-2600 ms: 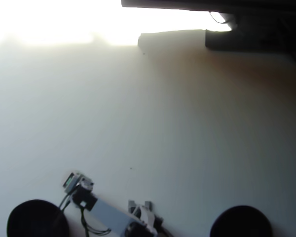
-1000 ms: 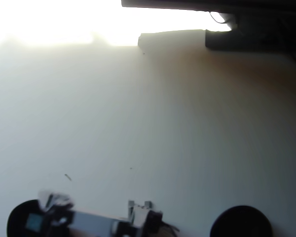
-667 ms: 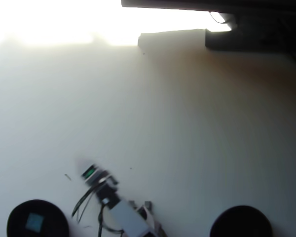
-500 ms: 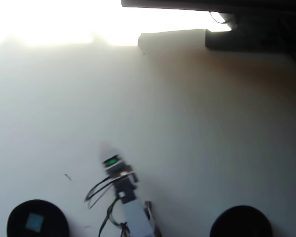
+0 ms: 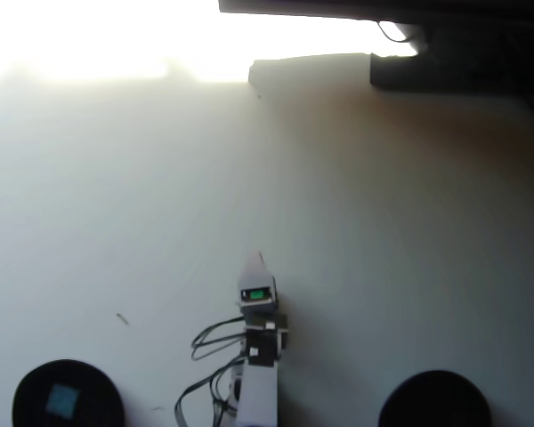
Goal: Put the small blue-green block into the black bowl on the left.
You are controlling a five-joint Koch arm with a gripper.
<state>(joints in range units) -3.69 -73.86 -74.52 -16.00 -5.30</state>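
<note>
Along the bottom edge of the overhead view we see two round dark bowls, one at each corner. In the black bowl (image 5: 22, 400) at the lower left lies the small blue-green block (image 5: 62, 400), resting flat near the bowl's middle and looking pale and washed out. The second black bowl (image 5: 436, 402) at the lower right is partly cut by the frame edge, and we make out nothing inside it. Between the two bowls, well apart from both, the arm (image 5: 258, 382) rises from the bottom edge with loose black cables (image 5: 209, 351) looping to its left. Above it sits a motor with a green light, and the gripper (image 5: 257, 262) points up the picture as a single pale tip; we see only that one tip, so we cannot tell whether the jaws are parted or closed. Nothing shows between them. Beyond, the white table (image 5: 383, 231) stretches into strong glare at the top left, and dark equipment (image 5: 454, 62) lines the top right.
</note>
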